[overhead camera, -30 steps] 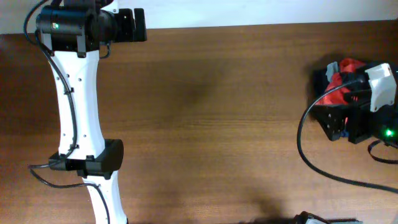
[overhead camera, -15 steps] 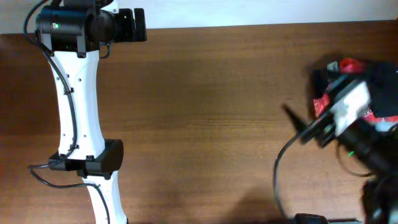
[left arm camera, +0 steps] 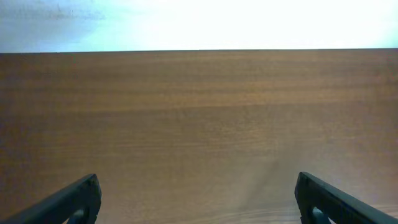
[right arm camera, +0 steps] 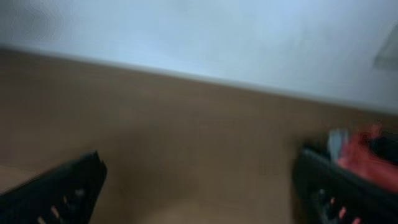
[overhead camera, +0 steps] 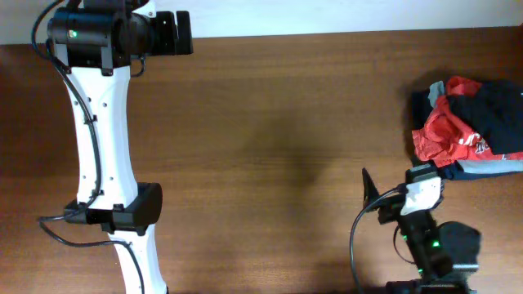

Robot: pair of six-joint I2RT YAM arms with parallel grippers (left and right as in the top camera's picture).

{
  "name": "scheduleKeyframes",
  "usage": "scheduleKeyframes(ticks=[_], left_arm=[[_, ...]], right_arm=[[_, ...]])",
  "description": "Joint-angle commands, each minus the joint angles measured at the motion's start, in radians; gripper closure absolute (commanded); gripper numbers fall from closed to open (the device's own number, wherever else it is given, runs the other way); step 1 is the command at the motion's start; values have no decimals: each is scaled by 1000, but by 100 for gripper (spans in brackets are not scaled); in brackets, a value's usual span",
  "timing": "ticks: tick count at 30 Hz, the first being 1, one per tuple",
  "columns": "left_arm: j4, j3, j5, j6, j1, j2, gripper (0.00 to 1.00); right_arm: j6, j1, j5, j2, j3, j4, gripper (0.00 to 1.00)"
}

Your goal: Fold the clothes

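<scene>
1. The clothes (overhead camera: 493, 112), a black T-shirt, lie crumpled over a red shirt (overhead camera: 440, 132) at the desk's (overhead camera: 270, 147) right edge.
2. The left gripper (left arm camera: 198, 186) gapes wide and empty above bare wood, well apart from them.
3. The right gripper (right arm camera: 199, 177) is spread wide too, holding nothing, near the garments without touching.

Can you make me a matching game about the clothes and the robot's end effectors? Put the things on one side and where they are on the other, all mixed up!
Things
1. red shirt
2. black T-shirt
3. left end effector
4. right end effector

Places
A. open, by the far edge of the table, on the left
B. crumpled on the left side of the pile
C. open, on the right, nearer the front edge than the pile
D. heaped on the right side of the pile

Pairs: 1-B, 2-D, 3-A, 4-C
</scene>
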Motion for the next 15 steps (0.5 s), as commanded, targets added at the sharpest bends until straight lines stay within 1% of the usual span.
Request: scheduleKeyframes(ticks=[1, 6, 11, 15], left_arm=[[2, 8, 10, 12, 5, -6, 1], [2, 8, 10, 12, 5, -6, 1], [2, 8, 10, 12, 5, -6, 1], [2, 8, 10, 12, 5, -6, 1]], right_arm=[[26, 9, 74, -72, -114, 20, 1], [34, 9, 86, -117, -225, 69, 1], [42, 8, 124, -170, -280, 77, 1], [128, 5, 187, -236, -328, 75, 1]])
